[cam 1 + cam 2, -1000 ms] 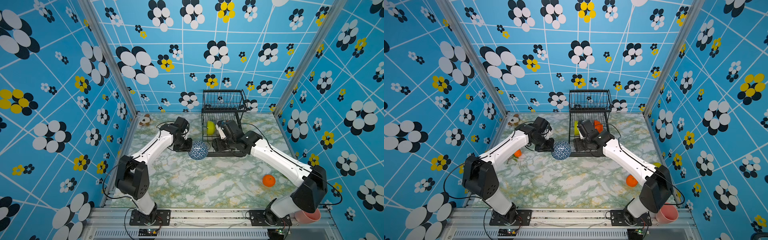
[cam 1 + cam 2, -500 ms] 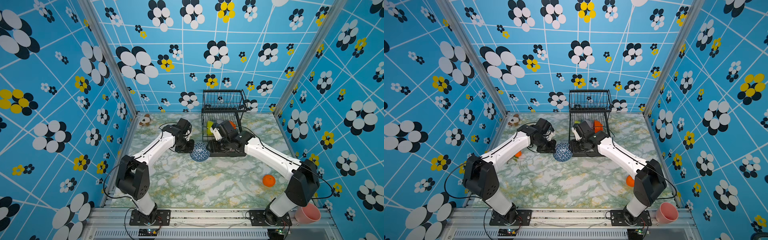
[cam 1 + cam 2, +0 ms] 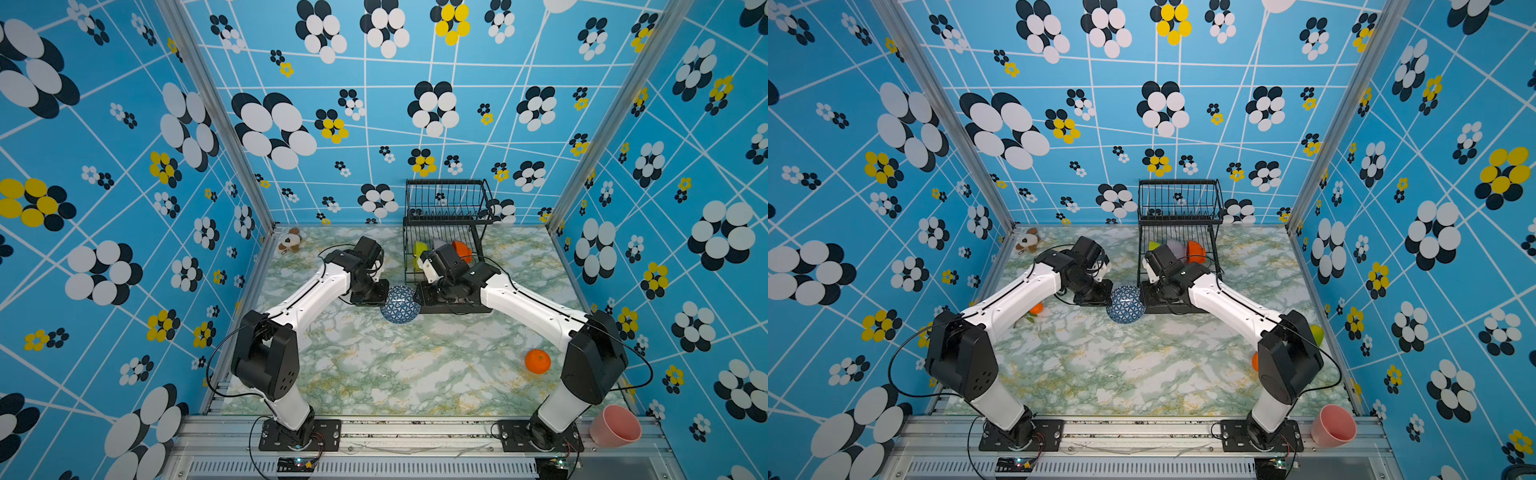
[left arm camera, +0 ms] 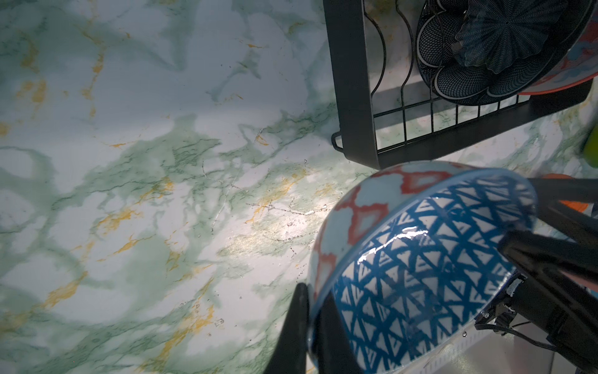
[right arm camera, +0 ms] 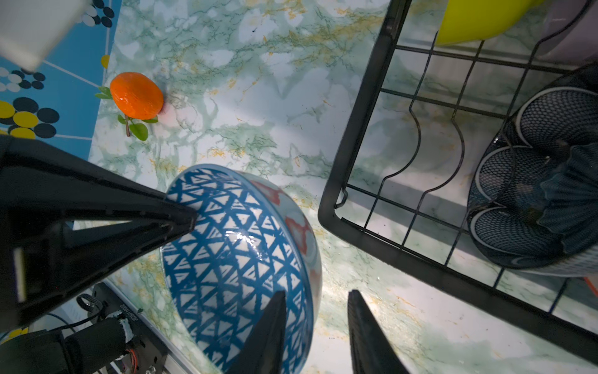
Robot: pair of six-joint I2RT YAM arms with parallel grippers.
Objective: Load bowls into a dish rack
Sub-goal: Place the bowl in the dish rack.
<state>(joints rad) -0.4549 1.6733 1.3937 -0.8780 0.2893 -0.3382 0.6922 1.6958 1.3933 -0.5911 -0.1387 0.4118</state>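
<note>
You are handing over the blue geometric bowl (image 3: pixel 400 304): left gripper (image 4: pixel 312 293) is pinching its rim, right gripper (image 5: pixel 317 293) is straddling it, narrow but unclamped. Clamp right before releasing left, I'd judge.

A green-veined, marble-patterned tabletop (image 3: pixel 395 374) is seen enclosed on three sides by blue wall panels (image 3: pixel 374 104), which are printed with black, white and yellow flowers and crossed by white lines. A small plush dog (image 3: pixel 289 241) is set in the far left corner. A plain orange (image 3: pixel 537 361) is placed on the right side of the tabletop, toward the front. A second orange with green leaves (image 5: pixel 137 95) is laid near the left wall. A yellow-green rounded object (image 3: pixel 1317 334), only partly visible, is found close to the right wall. A pink cup (image 3: pixel 615 426) is pictured by the right end of the aluminium front rail (image 3: pixel 415 428).
</note>
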